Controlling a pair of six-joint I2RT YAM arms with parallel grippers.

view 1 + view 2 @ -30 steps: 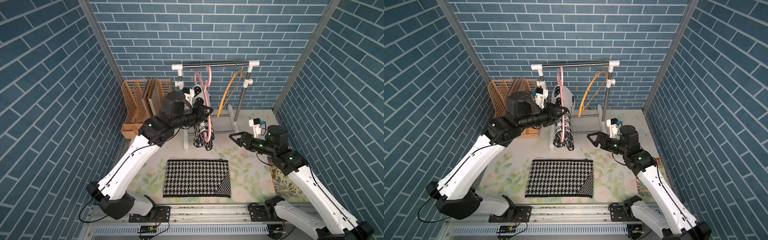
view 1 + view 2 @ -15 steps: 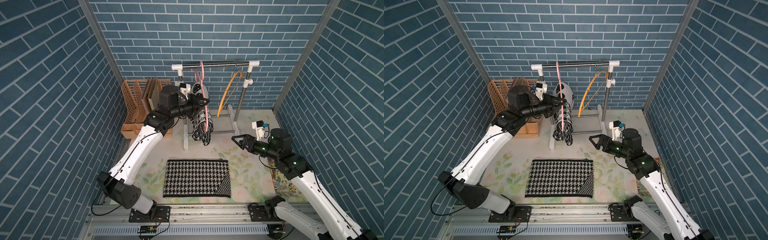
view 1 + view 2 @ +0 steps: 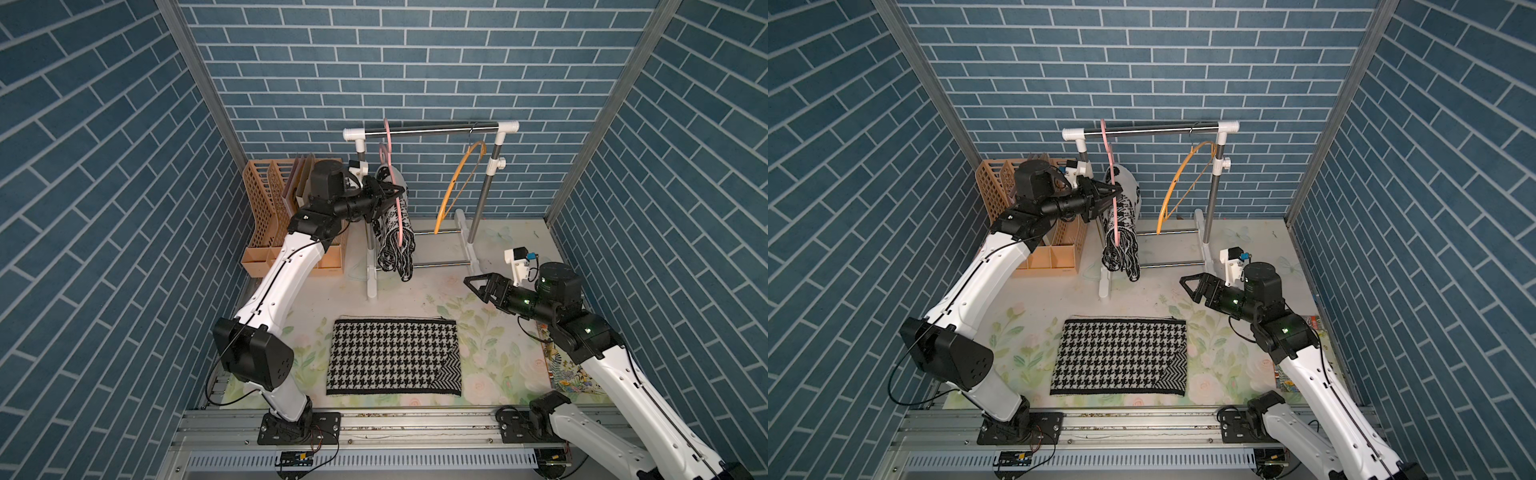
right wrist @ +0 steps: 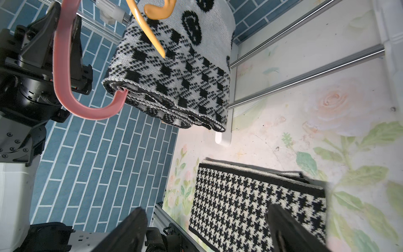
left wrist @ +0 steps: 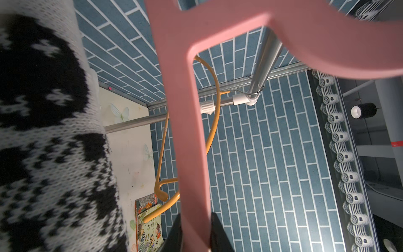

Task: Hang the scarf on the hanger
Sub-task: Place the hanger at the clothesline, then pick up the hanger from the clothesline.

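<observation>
left tool [image 3: 397, 194]: pinching pink hanger [image 5: 187, 135] | scarf [image 3: 392, 245]: draped over that hanger, hook up at rack rail [image 3: 436, 129] | right tool [image 4: 205, 215]: spread wide, empty, above bench [image 3: 490, 345] | folded houndstooth scarf [image 3: 394, 357]: flat on bench

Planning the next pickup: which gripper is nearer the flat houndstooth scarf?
Right. The right gripper hangs open beside the houndstooth scarf; the left gripper is at the rack, gripping the pink hanger.
</observation>
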